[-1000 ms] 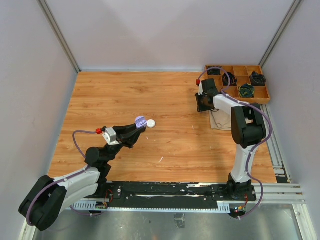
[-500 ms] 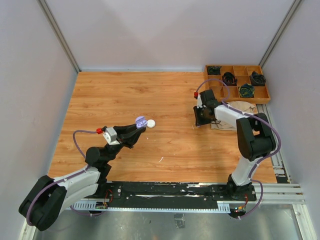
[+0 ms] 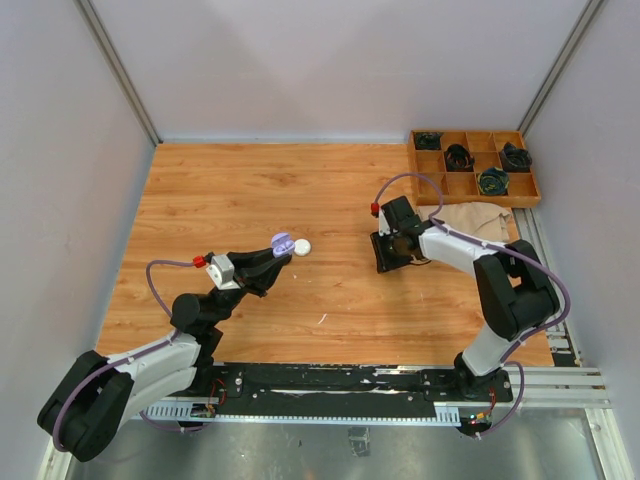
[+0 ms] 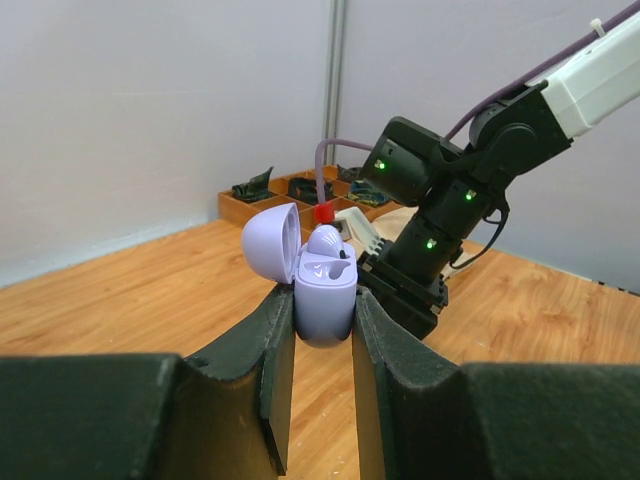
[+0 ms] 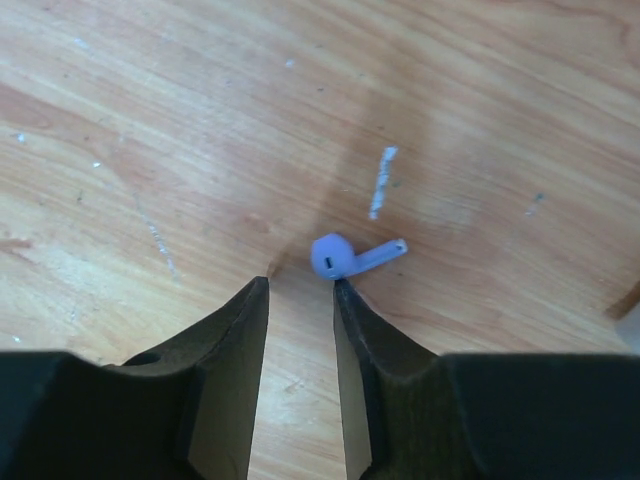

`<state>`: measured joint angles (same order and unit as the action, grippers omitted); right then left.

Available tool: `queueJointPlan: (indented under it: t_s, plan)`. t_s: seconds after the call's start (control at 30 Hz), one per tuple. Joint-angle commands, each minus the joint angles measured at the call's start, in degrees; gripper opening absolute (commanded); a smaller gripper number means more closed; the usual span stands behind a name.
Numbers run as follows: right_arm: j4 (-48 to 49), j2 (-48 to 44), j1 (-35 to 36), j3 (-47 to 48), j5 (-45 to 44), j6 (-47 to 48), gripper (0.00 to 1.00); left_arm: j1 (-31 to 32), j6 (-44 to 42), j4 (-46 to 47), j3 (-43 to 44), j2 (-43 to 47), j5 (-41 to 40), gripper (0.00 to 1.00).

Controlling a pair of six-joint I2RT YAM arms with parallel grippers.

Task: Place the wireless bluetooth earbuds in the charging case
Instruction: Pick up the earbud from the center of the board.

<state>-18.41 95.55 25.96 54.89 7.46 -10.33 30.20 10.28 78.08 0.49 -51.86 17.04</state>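
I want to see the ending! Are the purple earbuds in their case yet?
Halfway, it seems. The left tool grips the lilac case with its lid open, and one earbud looks seated inside. The second lilac earbud lies on the table, just ahead of the open right tool. Left to do: pick it up and put it in the case.

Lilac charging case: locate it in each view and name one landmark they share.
Top external: left of centre, the lilac charging case at the left tool tip.
Left wrist: centre, lid open, clamped between the fingers.
Right wrist: not in it; only a lilac earbud shows.
Shared landmark: the wooden tray, top right from above, behind the case in the left wrist view.
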Motion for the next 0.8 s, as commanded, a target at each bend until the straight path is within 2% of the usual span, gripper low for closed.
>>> queueJointPlan:
  t_s: [0.0,0.33,0.47,0.77]
  plan:
    - [-1.1,-1.4,3.2,-0.4,-0.9,-1.2,0.34,0.3,-0.9,1.5,-2.9,0.0,0.2,0.0]
    - [-0.7,3.9,3.9,6.7,-3.7,5.4,0.38,0.2,-1.0,1.4,-2.8,-0.2,0.2,0.0]
    - [-3.2,4.1,3.8,9.3,-6.5,8.3,0.42,0.2,-0.9,1.4,-2.8,-0.2,0.4,0.0]
    - [-7.6,2.3,3.1,10.8,-6.4,12.5,0.57,0.2,-0.8,1.4,-2.6,-0.3,0.8,0.0]
